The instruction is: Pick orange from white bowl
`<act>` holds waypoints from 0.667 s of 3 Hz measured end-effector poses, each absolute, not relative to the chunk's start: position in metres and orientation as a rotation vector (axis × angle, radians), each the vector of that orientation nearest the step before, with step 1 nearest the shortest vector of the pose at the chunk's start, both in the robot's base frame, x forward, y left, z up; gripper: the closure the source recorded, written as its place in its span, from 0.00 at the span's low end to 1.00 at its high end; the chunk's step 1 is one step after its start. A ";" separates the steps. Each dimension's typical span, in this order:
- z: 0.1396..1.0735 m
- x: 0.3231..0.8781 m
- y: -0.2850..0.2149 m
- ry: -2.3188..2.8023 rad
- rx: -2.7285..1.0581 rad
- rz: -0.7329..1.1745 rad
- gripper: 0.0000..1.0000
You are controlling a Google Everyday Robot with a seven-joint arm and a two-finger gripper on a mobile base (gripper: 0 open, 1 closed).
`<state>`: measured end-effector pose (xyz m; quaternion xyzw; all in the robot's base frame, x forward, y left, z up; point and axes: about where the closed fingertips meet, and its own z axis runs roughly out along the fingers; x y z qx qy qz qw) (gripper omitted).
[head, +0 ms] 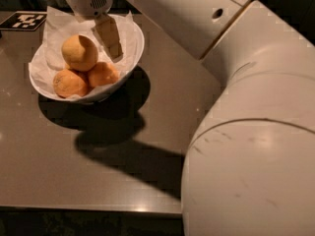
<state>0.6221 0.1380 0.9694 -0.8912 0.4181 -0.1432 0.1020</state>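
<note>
Right now the bench (64, 176) shows as a dark, glossy grey-brown top with small glints of light on it, and the room beyond its far edge is nearly black. A black-and-white marker tag (23, 20) lies flat at the far left corner. The robot's big white arm (256, 132) fills the right side and throws a heavy shadow (123, 146) across the middle of the bench.

Near the far left corner sits the white bowl (138, 47), lined with crinkled white paper (53, 26). The orange (79, 52) rests in it on top of 2 smaller, deeper-orange fruits (70, 82), and it is paler, yellowish and matte with a dimpled skin. The tool (110, 42) hangs over the bowl just beside the orange, on the side toward the right edge, its tan tip angled down. The tool is wide open, but I cannot tell whether it touches the orange.
</note>
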 end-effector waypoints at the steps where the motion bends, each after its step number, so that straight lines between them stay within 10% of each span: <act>1: 0.958 0.621 0.151 1.187 -2.685 -0.447 0.18; 2: 0.950 0.620 0.162 1.129 -2.738 -0.485 0.20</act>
